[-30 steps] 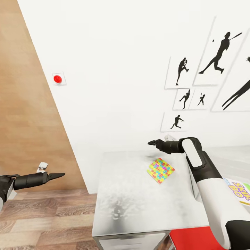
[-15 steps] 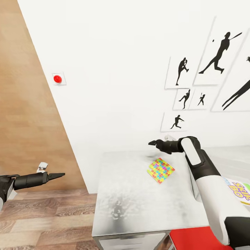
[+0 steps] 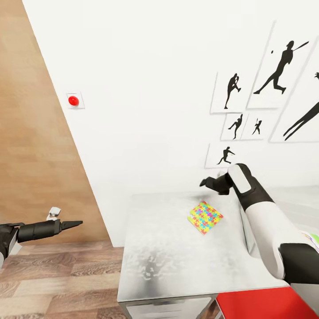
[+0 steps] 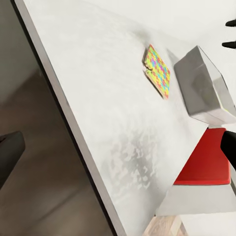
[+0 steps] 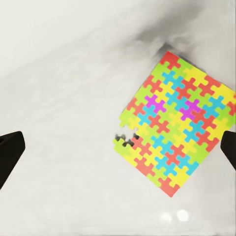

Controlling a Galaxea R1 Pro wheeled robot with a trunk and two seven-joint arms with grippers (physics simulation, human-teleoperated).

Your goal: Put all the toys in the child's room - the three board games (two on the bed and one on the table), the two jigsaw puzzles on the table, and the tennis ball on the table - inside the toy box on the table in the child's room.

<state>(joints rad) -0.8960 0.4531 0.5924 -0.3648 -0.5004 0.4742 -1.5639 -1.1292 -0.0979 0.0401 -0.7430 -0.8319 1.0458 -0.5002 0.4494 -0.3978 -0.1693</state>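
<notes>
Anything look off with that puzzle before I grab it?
Yes: the jigsaw puzzle lies flat on the table but turned askew to its edges, and one corner has pieces missing, leaving a ragged notch.

Bare table [image 3: 168,248] around jigsaw puzzle [image 3: 204,217], toy box [image 4: 204,86] just beside it
</notes>
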